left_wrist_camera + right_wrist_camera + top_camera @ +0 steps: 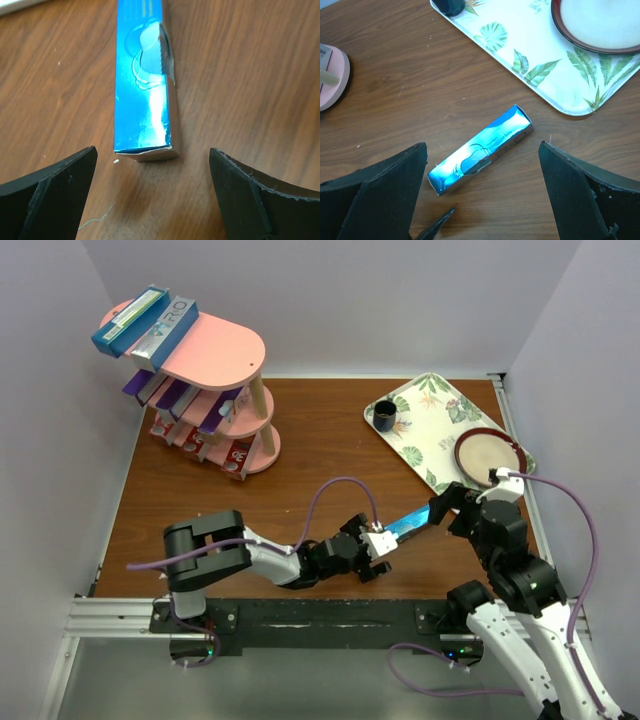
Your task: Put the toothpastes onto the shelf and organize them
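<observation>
A glossy blue toothpaste carton (410, 523) lies flat on the wooden table between my two grippers; it also shows in the left wrist view (145, 85) and the right wrist view (481, 149). My left gripper (375, 550) is open and empty, its jaws (152, 192) just short of the carton's near end. My right gripper (448, 508) is open and empty above the carton's other end (482, 195). The pink three-tier shelf (225, 350) stands at the far left with blue, silver, purple and red cartons on its tiers.
A leaf-patterned tray (430, 445) at the far right holds a dark cup (385, 417) and a brown-rimmed plate (490, 455). White walls close in the table on the left, back and right.
</observation>
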Controlling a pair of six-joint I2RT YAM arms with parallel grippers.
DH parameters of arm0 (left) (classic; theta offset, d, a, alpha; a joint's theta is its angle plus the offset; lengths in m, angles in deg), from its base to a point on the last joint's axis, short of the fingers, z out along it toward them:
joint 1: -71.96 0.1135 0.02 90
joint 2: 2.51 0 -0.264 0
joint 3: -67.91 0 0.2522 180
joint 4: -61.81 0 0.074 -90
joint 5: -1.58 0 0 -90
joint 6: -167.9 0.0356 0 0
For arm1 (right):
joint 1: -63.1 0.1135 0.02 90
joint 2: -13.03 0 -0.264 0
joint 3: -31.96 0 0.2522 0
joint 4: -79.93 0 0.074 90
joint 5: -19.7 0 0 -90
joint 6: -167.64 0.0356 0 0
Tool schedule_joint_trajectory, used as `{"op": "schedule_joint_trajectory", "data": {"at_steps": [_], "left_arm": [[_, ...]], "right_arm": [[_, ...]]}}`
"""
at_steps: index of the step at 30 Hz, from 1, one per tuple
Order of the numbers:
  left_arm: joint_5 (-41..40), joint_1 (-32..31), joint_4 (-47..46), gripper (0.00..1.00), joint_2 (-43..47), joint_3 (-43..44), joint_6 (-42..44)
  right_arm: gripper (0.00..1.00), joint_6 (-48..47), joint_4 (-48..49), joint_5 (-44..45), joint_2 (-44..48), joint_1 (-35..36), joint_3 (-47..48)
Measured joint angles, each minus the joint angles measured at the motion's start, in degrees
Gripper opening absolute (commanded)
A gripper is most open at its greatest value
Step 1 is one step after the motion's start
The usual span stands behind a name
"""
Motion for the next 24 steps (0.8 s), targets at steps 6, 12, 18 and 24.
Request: {"op": "schedule_joint_trajectory", "data": {"at_steps": [6, 12, 18, 24], "left_arm": [[-2.23, 0.02, -3.19, 0.91, -4.57, 0.9, -1.88], [-2.49, 0.07, -9.16, 0.77, -8.63, 1.97, -5.42], [-2.4, 0.37, -14.88, 0.64, -11.52, 1.95, -7.61], [-1.7, 1.49, -20.68, 0.41, -11.87, -0.66, -8.41]], "right_arm": [[0.98, -0.17, 0.39, -0.15, -0.2, 0.0, -0.39], [0.98, -0.26, 0.52, -0.57, -1.09, 0.0, -0.46], [0.98, -0.52, 0.87, -1.4, -1.18, 0.0, -0.48], [0.98, -0.61, 0.9, -1.44, -1.18, 0.0, -0.48]]}}
